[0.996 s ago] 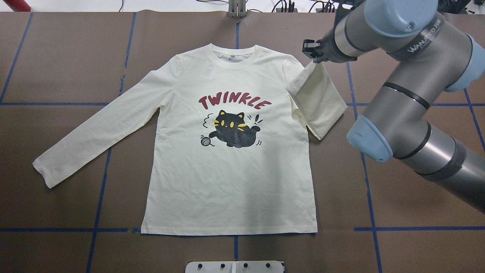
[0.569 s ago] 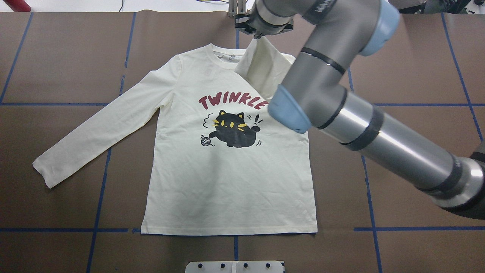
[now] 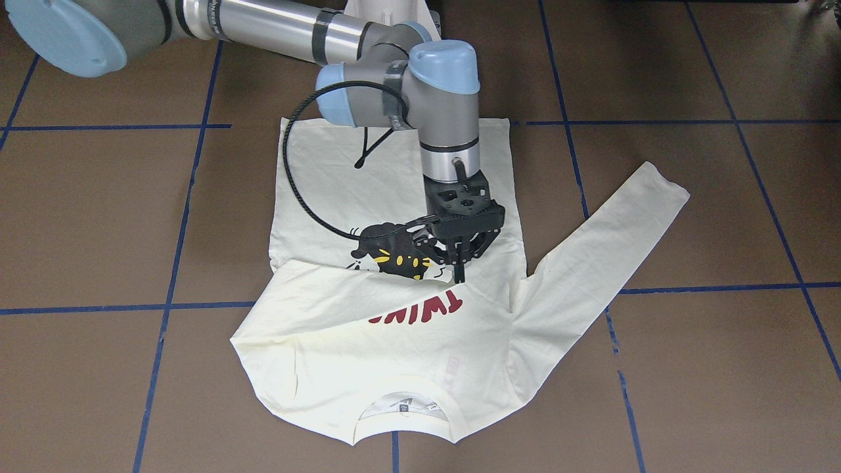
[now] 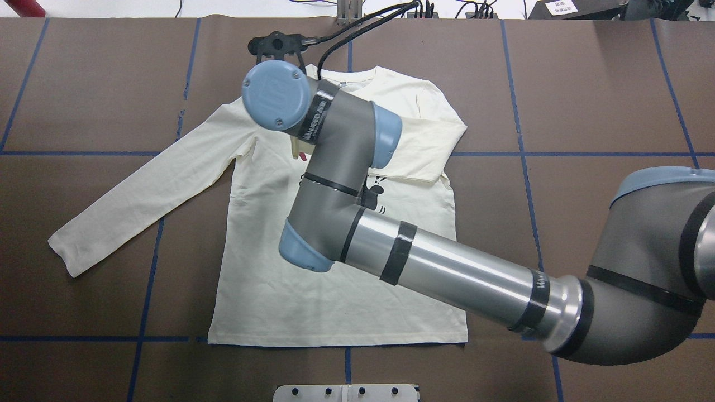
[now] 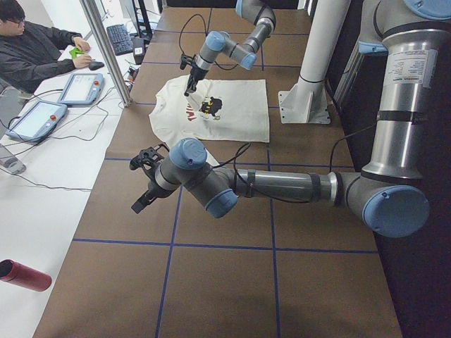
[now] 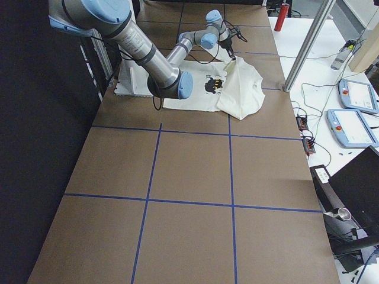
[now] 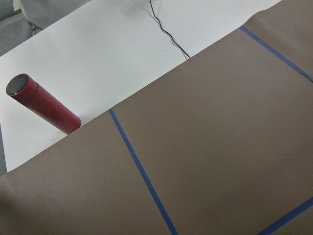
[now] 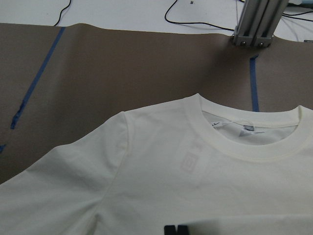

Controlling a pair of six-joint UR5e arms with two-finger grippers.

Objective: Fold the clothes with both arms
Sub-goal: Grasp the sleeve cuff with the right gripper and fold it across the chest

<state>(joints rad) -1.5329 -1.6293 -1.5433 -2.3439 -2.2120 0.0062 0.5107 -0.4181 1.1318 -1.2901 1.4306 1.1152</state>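
Note:
The cream-white long-sleeved T-shirt (image 4: 335,301) lies print side up on the brown table (image 4: 586,111), collar away from the robot. My right gripper (image 3: 458,269) is shut on the cuff of the shirt's right sleeve (image 3: 328,295) and holds it lifted over the chest, above the cat print. The sleeve (image 4: 424,151) is folded inward and covers part of the red lettering. In the overhead view the right wrist hides this gripper. The left sleeve (image 4: 139,195) lies stretched out flat. My left gripper (image 5: 144,183) hovers over bare table far from the shirt. I cannot tell whether it is open or shut.
A red cylinder (image 7: 41,105) lies on the white surface beyond the table's far left corner. A metal post (image 8: 257,24) stands behind the collar. A white base plate (image 4: 346,392) sits at the near edge. An operator (image 5: 35,49) sits beyond the far right corner.
My right gripper has carried the right sleeve's cuff from the shirt's right side leftward across the collar area to over the chest. The sleeve now lies folded inward.

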